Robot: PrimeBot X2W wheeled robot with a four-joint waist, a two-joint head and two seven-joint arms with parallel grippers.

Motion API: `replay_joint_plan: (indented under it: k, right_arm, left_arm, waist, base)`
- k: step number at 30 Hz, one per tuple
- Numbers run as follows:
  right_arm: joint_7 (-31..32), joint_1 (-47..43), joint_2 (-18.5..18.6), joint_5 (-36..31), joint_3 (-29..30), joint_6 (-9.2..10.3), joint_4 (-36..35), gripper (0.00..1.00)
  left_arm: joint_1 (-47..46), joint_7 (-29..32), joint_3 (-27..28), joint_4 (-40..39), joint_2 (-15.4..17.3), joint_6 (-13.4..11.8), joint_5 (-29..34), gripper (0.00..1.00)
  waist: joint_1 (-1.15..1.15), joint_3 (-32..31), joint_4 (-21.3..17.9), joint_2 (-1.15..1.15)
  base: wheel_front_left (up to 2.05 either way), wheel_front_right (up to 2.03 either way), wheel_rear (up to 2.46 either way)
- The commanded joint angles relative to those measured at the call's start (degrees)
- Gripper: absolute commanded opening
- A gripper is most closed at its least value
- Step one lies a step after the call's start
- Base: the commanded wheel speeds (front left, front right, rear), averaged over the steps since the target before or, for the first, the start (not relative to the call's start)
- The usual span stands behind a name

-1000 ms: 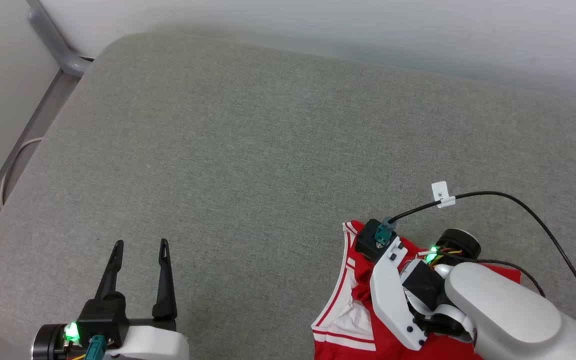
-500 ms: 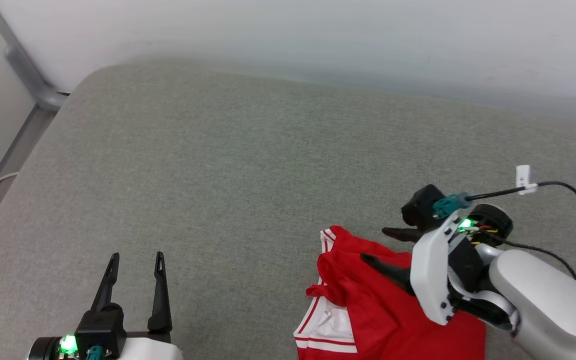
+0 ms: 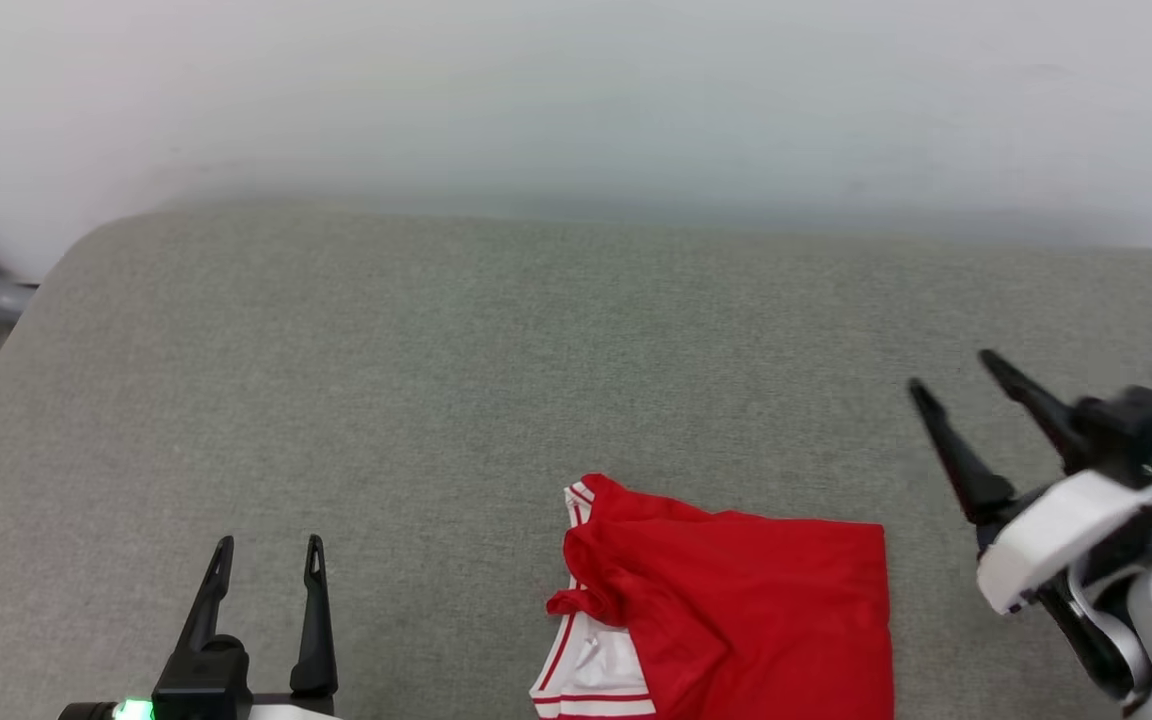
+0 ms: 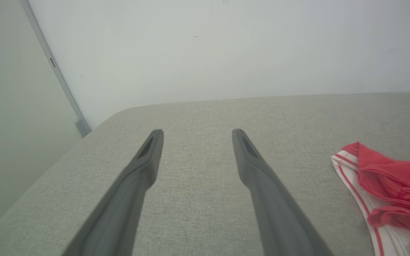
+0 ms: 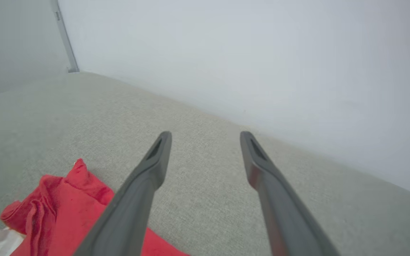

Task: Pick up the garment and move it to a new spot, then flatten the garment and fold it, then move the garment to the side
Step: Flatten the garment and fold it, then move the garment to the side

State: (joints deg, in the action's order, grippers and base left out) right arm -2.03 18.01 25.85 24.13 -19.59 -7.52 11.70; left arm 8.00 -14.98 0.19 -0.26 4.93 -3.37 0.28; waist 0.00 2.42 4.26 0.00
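So, change: a second ago the right gripper (image 3: 951, 372) was down on the garment (image 3: 736, 610); it has since lifted off and swung to the right edge of the frame, well apart from the cloth. The head camera tilted too, so the scene's overall shift is not the garment's.
Right gripper: fingers spread, holding nothing.
Left gripper (image 3: 270, 541): lower left of the frame, fingers parted and empty.
Garment: lower centre of the frame, lying free on the table (image 3: 416, 380), folded into a rough rectangle.
Meaning: the fold looks finished and released — probably only the move aside remains.
Materials: limp, thin red knit, rumpled into a ridge along its left edge, white sleeve (image 3: 591, 668) with red-striped trim peeking out below; table cover a coarse grey weave, rounded at the corner; fingers long, dark, tapered.
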Motion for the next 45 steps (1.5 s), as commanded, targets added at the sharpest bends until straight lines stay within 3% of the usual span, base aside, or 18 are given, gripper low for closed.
replay_joint_plan:
  k: [1,7,20,28,45]
  right_arm:
    - [-2.3,-3.1,-2.6,-1.9,4.1,0.06,-0.8,1.0]
    - [-7.8,-11.8,-10.0,-8.0,14.5,0.07,-6.2,1.0]
    - [-10.9,-25.9,-20.6,-14.6,22.0,0.06,-16.8,1.0]
    - [-11.2,-28.9,-22.6,-14.6,23.6,0.06,-17.5,1.0]
    - [-10.4,-29.0,-23.1,-14.9,23.7,0.06,-16.6,1.0]
  left_arm:
    - [0.7,-0.3,0.0,-0.3,0.4,-0.3,0.2,1.0]
    - [1.3,-0.3,-0.5,-0.6,0.7,-0.7,0.2,1.0]
    - [2.2,-0.3,-2.0,-1.1,1.2,-0.8,0.5,1.0]
    - [2.5,-0.3,-2.4,-0.8,1.6,-0.9,-0.2,1.0]
    - [2.5,-0.3,-3.0,-0.3,2.0,-1.5,-0.7,1.0]
  waist:
    - [0.0,-0.8,-0.9,0.0]
    - [0.0,-1.7,-1.6,0.0]
    - [0.0,-2.9,-0.9,0.0]
    - [0.0,-3.2,-0.9,0.0]
    - [0.0,-3.3,-0.8,0.0]
  base:
    - [0.0,0.0,0.0]
    - [0.0,0.0,0.0]
    - [0.0,0.0,0.0]
    - [0.0,0.0,0.0]
    - [0.0,0.0,0.0]
